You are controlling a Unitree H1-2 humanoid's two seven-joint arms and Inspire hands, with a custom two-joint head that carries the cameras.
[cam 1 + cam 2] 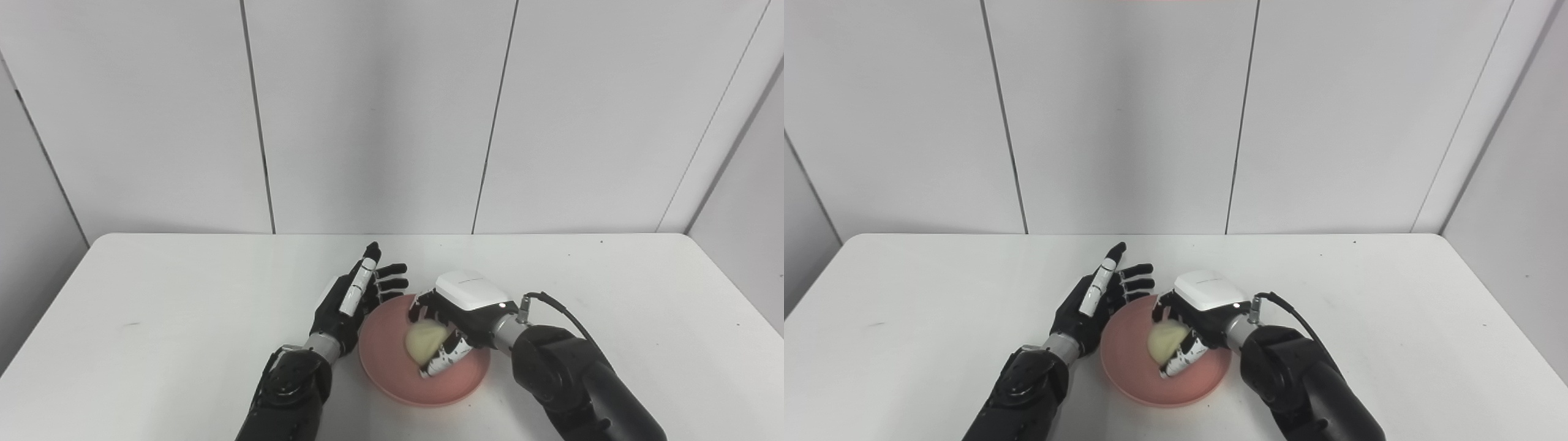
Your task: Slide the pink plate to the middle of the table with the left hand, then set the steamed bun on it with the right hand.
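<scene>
The plate (392,367) sits near the table's (184,318) front edge, about the middle. Over it, the right hand (456,315) is closed around the bun (425,340), coming in from three o'clock; whether the bun touches the plate I cannot tell. The left hand (355,297) stands at the plate's ten o'clock rim, fingers spread, holding nothing.

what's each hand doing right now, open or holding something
Left hand: open, fingers spread beside the pink plate.
Right hand: shut on the steamed bun, over the plate.
</scene>
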